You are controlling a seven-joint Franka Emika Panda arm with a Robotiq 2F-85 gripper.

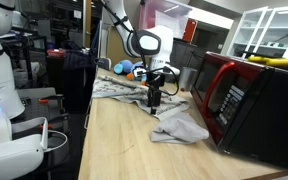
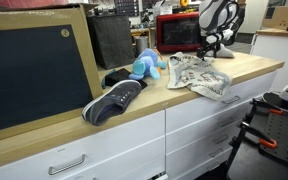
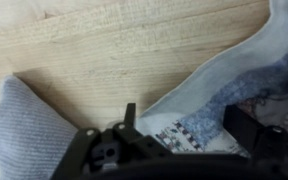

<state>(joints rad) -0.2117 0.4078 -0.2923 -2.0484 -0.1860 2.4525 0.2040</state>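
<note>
Wrist view looks down on the wooden counter (image 3: 104,50), where a limp patterned cloth (image 3: 189,135) lies crumpled near a grey cloth (image 3: 24,130). Being soft and light, it likely pinches best at a raised fold. The pincer (image 3: 181,118) hangs spread wide over its edge, holding nothing.

Cloth (image 1: 180,128) on counter (image 1: 124,152), beside microwave (image 1: 256,105)

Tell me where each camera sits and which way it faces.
Exterior view: low at one end of the counter, facing along it to the microwave; arm and hand show.
Exterior view: off the counter's drawer side, near the shoe, facing the far microwave; arm shows small.
Wrist view: above the hand, facing down at grey cloth on wood; part of the hand shows along the bottom.
Shared: both exterior views show the blue toy and patterned cloth.
</note>
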